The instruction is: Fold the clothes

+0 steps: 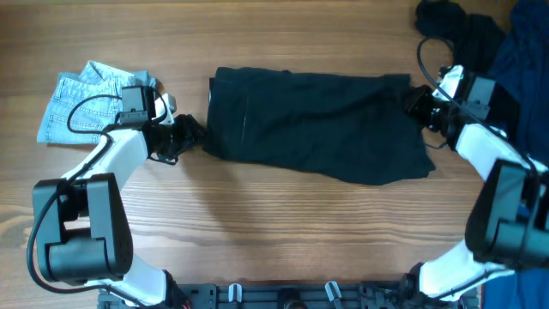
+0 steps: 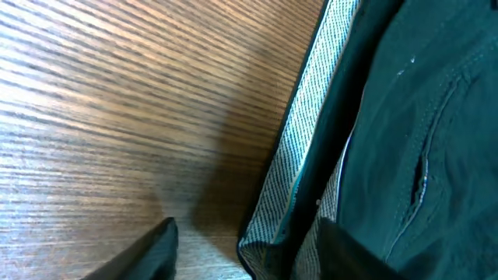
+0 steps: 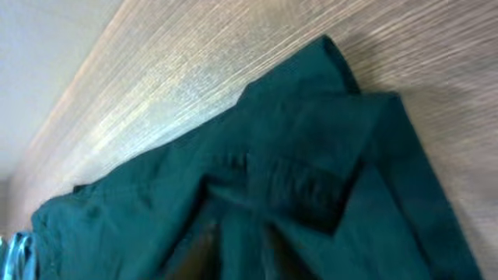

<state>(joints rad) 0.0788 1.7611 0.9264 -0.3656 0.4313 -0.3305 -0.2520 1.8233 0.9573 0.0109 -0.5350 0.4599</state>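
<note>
On the wooden counter [image 1: 274, 232], seen from overhead, a small light-blue denim garment [image 1: 86, 103] lies at the 9 o'clock side, well apart from the job.

Just past it toward 3 o'clock, the left hand [image 1: 190, 135] sits right at the 9 o'clock end of the black shorts [image 1: 317, 124]. Its wrist camera shows the pale grey waistband lining [image 2: 311, 132] running up the view. One finger [image 2: 152, 250] is over bare wood, and a dark shape that I take for the other finger is over the cloth. The hand looks spread, straddling the waistband edge and not pinching it.

The shorts lie flat in the middle of the counter. Their long axis runs from 9 to 3 o'clock, dipping slightly toward 4 at the far end.

The right hand [image 1: 419, 105] is at the 3 o'clock end, touching or just over the cloth. In its wrist view the fabric bunches up toward the lens, but the fingers cannot be made out against the dark cloth, so I cannot tell whether the nearly shut hand has cloth between them.

A heap of dark garments [image 1: 480, 34] lies at 1 o'clock, beyond the right arm.

Each hand is nearest its own end of the long axis, so in my judgement a fold would carry one end across toward the other.
</note>
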